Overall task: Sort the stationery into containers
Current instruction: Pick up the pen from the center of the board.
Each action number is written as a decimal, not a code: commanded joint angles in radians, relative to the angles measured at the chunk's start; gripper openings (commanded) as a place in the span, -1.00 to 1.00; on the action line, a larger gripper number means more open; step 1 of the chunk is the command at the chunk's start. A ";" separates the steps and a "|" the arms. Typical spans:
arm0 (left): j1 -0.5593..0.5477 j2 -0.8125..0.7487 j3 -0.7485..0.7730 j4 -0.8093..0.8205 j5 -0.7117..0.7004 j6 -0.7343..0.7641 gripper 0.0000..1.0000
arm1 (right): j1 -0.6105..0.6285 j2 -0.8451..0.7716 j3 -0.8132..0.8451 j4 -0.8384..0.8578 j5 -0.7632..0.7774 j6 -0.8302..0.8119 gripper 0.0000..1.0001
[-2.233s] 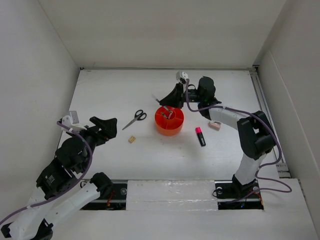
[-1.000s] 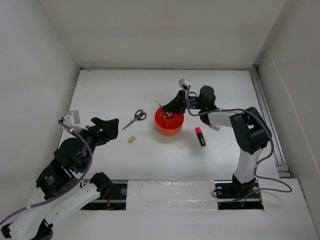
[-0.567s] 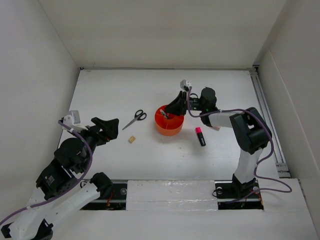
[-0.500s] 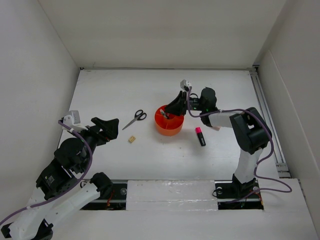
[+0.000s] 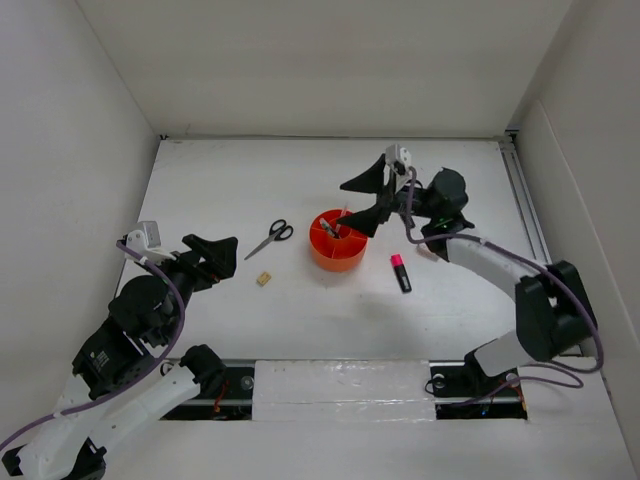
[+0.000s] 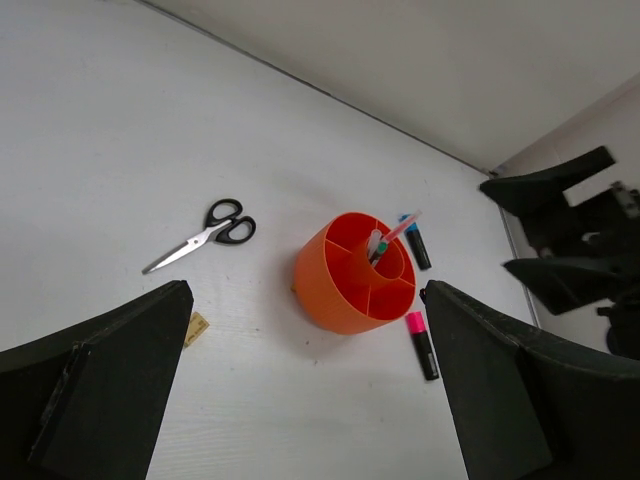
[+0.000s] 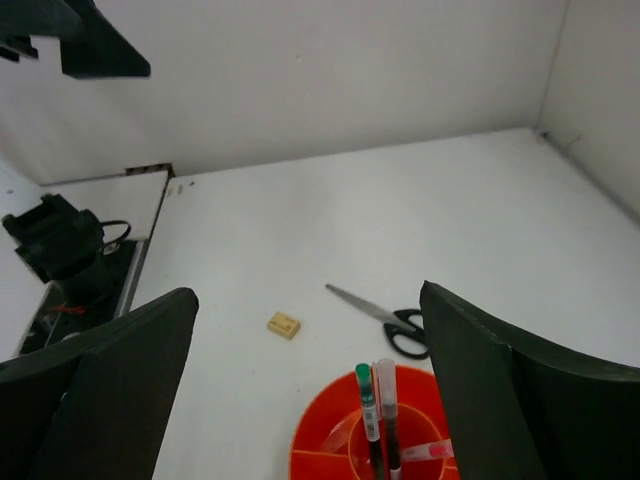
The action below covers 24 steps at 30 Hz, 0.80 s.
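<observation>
With the right gripper [image 5: 366,200] spread wide and empty just up and right of the orange organizer [image 5: 338,258] at mid-frame, it should rise clear of the upright pens [image 7: 385,400] before descending squarely over the pink-capped highlighter [image 5: 400,272] lying to the organizer's lower right, while the left gripper [image 5: 213,255] hangs spread at left.

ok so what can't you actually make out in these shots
- Right wrist view: orange organizer is cut off by the bottom edge; only its far rim and pen tops show.
- Top view: blue-capped highlighter seems hidden under the right gripper; it shows only from the left wrist.
- Left wrist view: tan eraser is partly behind the left finger.
- Top view: organizer's contents are too small to tell apart.
</observation>
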 commanded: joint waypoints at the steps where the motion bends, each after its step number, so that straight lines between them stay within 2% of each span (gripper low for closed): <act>1: 0.002 0.021 -0.009 0.029 -0.013 -0.004 1.00 | 0.022 -0.182 0.003 -0.251 0.119 -0.133 1.00; 4: 0.002 0.030 0.000 0.011 -0.035 -0.026 1.00 | 0.022 -0.305 0.026 -0.453 0.373 -0.186 1.00; 5: 0.002 0.031 0.000 0.011 -0.046 -0.026 1.00 | 0.022 -0.328 0.026 -0.561 0.508 -0.186 1.00; 9: 0.002 0.040 0.000 0.011 -0.046 -0.035 1.00 | -0.064 -0.406 0.038 -0.752 0.718 -0.134 1.00; 12: 0.002 0.040 0.000 0.011 -0.046 -0.035 1.00 | -0.139 -0.396 0.076 -0.910 0.802 -0.102 1.00; 16: 0.002 0.040 0.000 0.002 -0.046 -0.035 1.00 | -0.296 -0.301 0.124 -1.012 0.732 -0.101 1.00; 24: 0.002 0.040 0.000 0.001 -0.046 -0.044 1.00 | -0.308 -0.002 0.289 -1.167 0.853 -0.154 0.91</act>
